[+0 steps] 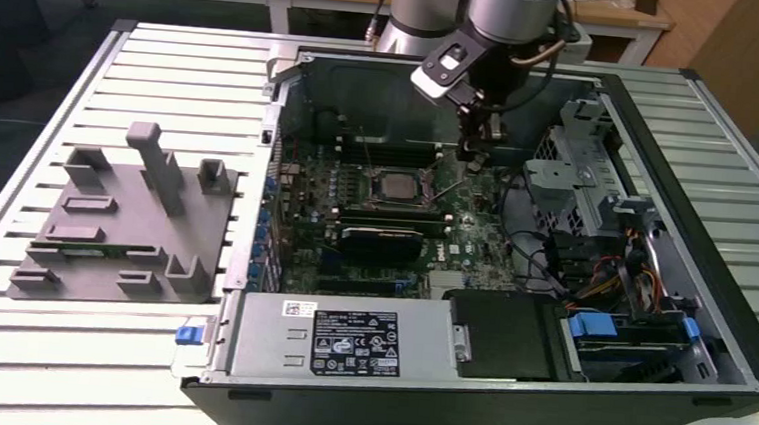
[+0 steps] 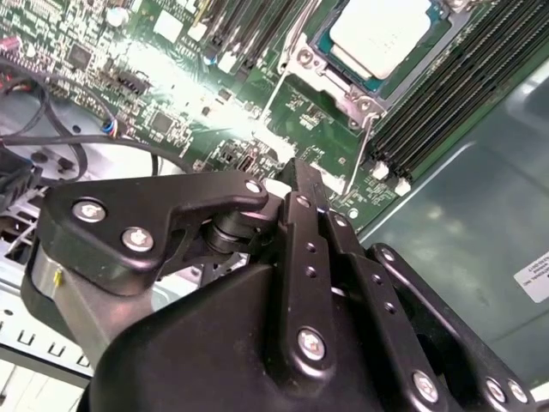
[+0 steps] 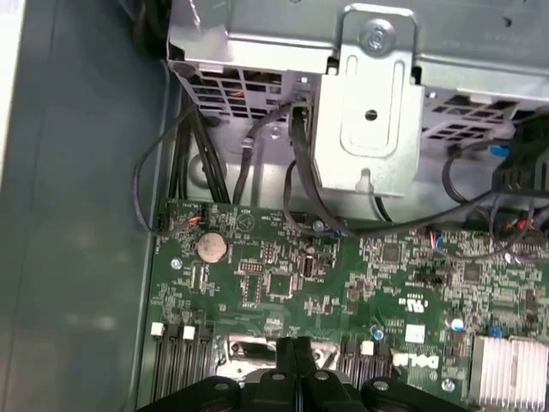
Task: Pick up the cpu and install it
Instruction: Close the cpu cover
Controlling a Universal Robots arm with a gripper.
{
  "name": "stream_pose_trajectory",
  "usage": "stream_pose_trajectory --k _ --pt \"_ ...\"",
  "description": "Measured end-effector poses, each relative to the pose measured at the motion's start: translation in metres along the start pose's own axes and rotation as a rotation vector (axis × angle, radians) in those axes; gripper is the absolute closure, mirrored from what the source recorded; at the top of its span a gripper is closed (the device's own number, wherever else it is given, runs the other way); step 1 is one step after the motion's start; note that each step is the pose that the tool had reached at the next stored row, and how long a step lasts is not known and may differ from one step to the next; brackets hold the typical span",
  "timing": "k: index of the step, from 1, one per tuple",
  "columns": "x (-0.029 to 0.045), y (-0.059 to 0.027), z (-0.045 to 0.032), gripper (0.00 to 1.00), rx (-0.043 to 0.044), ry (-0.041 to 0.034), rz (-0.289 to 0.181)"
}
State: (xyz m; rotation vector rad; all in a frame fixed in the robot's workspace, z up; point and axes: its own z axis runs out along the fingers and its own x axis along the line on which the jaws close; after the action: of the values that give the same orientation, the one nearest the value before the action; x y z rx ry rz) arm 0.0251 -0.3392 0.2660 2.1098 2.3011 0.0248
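Handling of cpu (image 2: 380, 34): light, stiff, slick-topped, probably fragile underneath; best pinched at opposite pale edges. Seated in socket (image 2: 352, 96). End effector (image 3: 296, 348) pressed together, empty, hovering nearby.

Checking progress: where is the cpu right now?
The small silvery-grey square cpu lies in the metal socket frame on the green motherboard, on the exterior view's left of the black gripper.

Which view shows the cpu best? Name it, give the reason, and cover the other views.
The second wrist view: the cpu lies close up, its pale metal top plain, though cut by the picture's edge. In the exterior view the cpu is a small square on the motherboard. The first wrist view faces the coin cell instead.
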Motion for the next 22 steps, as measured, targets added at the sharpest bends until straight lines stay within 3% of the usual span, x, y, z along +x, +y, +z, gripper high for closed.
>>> stream_pose_trajectory --k 13,22 --pt "0.0001 0.0159 0.0077 0.89 0.0002 0.0 -0.001" --pt "0.0003 0.0165 0.0193 0.89 0.0001 0.0001 -0.001"
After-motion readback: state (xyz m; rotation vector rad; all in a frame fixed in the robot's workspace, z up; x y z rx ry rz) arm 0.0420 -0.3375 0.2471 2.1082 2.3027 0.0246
